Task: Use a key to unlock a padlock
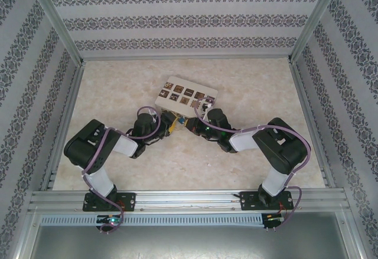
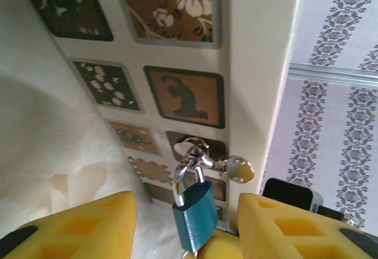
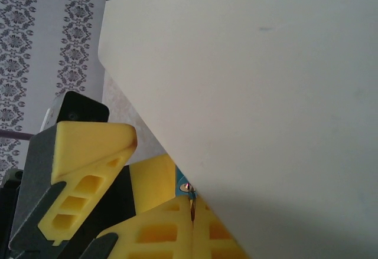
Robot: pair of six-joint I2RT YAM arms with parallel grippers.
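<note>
Step in hand: key-at-keyway, about to turn. By my read the lock isn't open yet. The padlock [image 2: 194,215] stands upright between the left gripper [image 2: 186,197] fingers, just in front of the cream box [image 2: 254,64]. Its shackle [image 2: 184,173] looks seated in the body, and hangs through the metal latch on the box. Left jaws are apart with a gap on each side of the blue body, so they're flanking, not clamping. The right gripper [image 3: 192,205] is pinched fully closed at the lock's bottom end. There's a thin dark sliver at its tips that I take for the key [image 3: 191,209], with a speck of teal just above it. Can't tell if the blade is fully in. Next move, my call: left pinches the body so it can't spin, then right rolls its wrist about the key's axis. Keep that roll small and straight, with no side load on a key that thin. Room is tight. The box wall sits just behind the lock and just beside the right fingers, and the two wrists are nose to nose in the top view. Open table [image 1: 118,94] lies to either side and back toward the bases, and the enclosure walls are well apart. Any retreat should go toward the bases, not into the box.
</note>
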